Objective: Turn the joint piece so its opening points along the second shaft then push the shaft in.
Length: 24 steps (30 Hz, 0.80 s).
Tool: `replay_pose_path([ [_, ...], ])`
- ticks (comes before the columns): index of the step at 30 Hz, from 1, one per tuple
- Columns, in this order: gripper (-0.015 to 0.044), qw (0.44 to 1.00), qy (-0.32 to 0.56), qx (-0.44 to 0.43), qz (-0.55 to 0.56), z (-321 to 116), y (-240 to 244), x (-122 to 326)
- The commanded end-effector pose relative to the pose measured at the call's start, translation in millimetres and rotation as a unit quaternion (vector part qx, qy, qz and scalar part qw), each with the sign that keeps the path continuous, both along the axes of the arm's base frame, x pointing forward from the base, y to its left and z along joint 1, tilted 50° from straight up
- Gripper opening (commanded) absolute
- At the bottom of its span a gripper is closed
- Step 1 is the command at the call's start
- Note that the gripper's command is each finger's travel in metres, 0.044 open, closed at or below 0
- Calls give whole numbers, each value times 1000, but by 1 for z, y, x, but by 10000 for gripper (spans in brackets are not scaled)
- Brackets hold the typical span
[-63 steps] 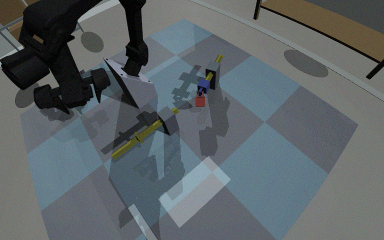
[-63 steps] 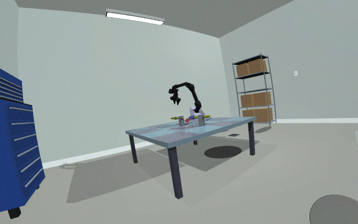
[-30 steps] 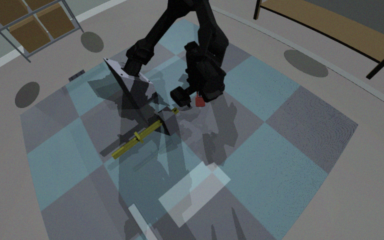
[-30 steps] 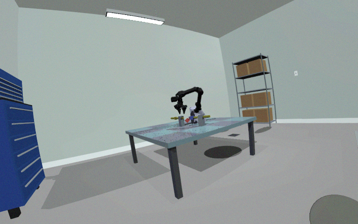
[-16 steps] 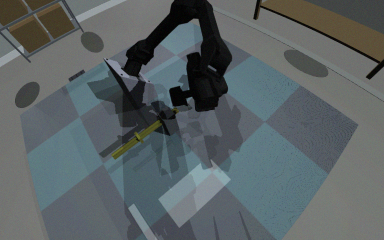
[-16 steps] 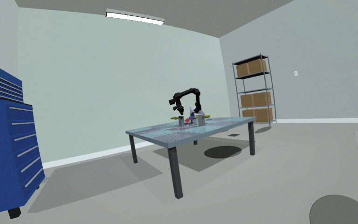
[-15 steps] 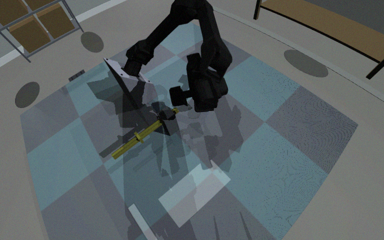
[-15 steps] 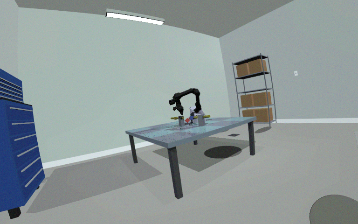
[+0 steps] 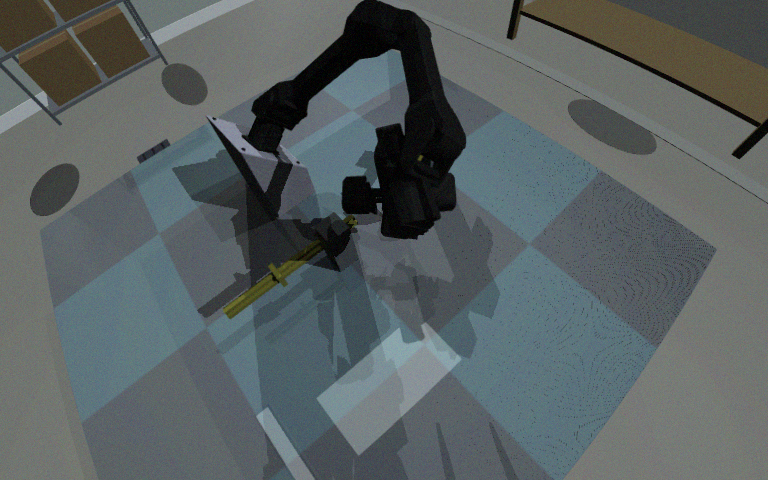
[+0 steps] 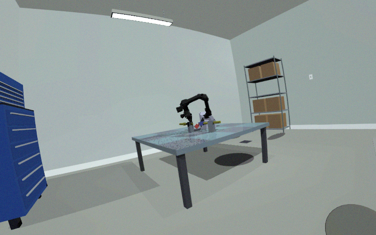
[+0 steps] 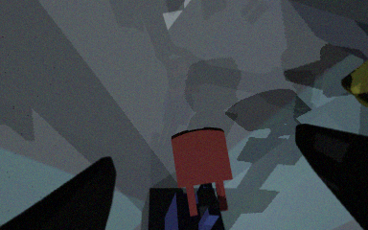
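Note:
My gripper (image 11: 204, 149) (image 10: 190, 121) is open and empty, with fingertips on either side of the red joint piece (image 11: 202, 157) (image 10: 196, 126) in the wrist view. Their height difference is unclear. The joint piece's open end faces up in the wrist view; its two prongs meet the blue hinge part (image 11: 171, 218) (image 10: 201, 124). The second shaft (image 9: 249, 298) (image 10: 182, 124) is yellow with a crosspiece; its dark tip (image 11: 358, 85) is outside the joint. In the top view, the arm hides the joint and first shaft, and the fingertips are unclear.
The first shaft's block (image 10: 211, 126) and the second shaft's block (image 10: 190, 129) stand on the table (image 10: 177, 152). The pale slanted base plate (image 9: 300, 180) stands beside the second shaft. The arm (image 9: 433, 113) arches above the blocks and casts broad shadows.

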State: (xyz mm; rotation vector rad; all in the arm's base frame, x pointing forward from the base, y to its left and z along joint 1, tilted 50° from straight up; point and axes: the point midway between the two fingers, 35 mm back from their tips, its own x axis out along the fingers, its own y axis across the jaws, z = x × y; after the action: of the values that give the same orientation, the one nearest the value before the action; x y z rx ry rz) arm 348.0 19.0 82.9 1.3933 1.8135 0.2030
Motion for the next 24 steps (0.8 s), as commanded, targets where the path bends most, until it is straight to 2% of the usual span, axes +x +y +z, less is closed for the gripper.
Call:
replay_pose_path([
  [1,440,1000,7,3,1,-13,16,2],
  [11,440,1000,7,6,2,-42,53,6],
  [24,440,1000,7,7,2,-21,75,-20],
])
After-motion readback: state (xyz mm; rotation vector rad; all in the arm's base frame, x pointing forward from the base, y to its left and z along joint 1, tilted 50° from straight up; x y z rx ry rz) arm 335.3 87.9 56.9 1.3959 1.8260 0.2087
